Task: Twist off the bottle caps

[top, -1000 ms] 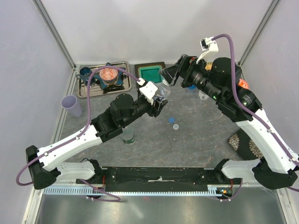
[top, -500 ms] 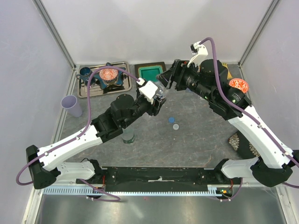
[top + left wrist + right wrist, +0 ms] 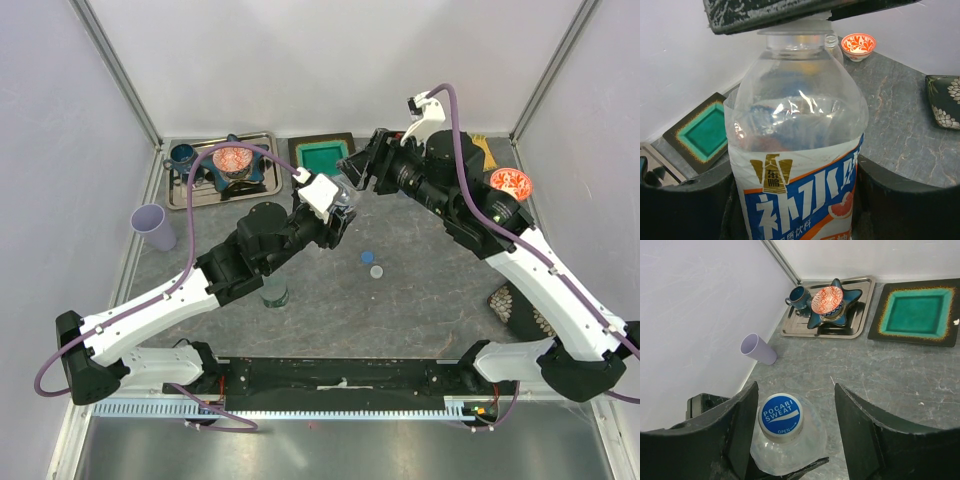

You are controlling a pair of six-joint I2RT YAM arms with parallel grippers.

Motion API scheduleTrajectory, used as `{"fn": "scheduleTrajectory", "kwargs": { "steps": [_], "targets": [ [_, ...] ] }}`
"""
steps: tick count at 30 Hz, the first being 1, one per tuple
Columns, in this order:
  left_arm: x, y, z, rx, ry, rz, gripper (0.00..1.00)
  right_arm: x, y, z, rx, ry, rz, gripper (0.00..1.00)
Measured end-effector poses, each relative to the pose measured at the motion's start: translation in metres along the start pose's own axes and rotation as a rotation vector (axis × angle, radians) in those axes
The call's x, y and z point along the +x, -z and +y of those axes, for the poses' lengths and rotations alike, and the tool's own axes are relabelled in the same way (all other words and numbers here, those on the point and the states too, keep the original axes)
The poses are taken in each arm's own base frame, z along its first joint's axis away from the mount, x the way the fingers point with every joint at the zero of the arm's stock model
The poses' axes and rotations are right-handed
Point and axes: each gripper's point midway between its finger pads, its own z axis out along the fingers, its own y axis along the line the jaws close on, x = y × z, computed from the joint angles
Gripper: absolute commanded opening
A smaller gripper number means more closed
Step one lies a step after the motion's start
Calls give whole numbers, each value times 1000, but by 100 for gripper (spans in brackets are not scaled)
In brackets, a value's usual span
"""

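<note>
My left gripper point(image 3: 337, 217) is shut on a clear bottle point(image 3: 797, 150) with a white, blue and orange label and holds it tilted up above the table. The blue-and-white cap point(image 3: 781, 414) is on its neck. My right gripper point(image 3: 795, 387) straddles that cap with its jaws open. The left finger point(image 3: 742, 425) is close beside the cap and the right finger point(image 3: 860, 435) stands well apart from it. A blue cap point(image 3: 368, 256) and a pale cap point(image 3: 376, 271) lie loose on the table. A clear greenish glass stands by the left arm.
A metal tray point(image 3: 190, 190) with dishes sits at the back left, with a green square plate point(image 3: 322, 156) beside it. A lilac cup point(image 3: 153, 226) stands at the left wall. A red-patterned bowl point(image 3: 509, 183) and a dark patterned dish point(image 3: 520, 305) are on the right.
My right arm has moved down a little over the held bottle's top, and its jaws have narrowed around the cap. The left arm and the bottle have stayed put.
</note>
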Motion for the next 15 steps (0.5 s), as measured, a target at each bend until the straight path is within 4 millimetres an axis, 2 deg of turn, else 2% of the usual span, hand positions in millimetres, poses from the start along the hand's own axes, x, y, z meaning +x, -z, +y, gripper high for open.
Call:
{"fn": "scheduleTrajectory", "kwargs": {
  "steps": [5,8,12,15],
  "targets": [
    [0,0,0,0,0,0,50,-4,3,-1,4,-2,-23,67],
    [0,0,0,-1,-1,1,50,-8,6,0,3,-3,-37,63],
    [0,0,0,-1,-1,1,50,-11,9,1,-3,-3,-46,50],
    [2,0,0,0,-2,7,50,-10,8,3,-12,-5,-45,49]
  ]
}}
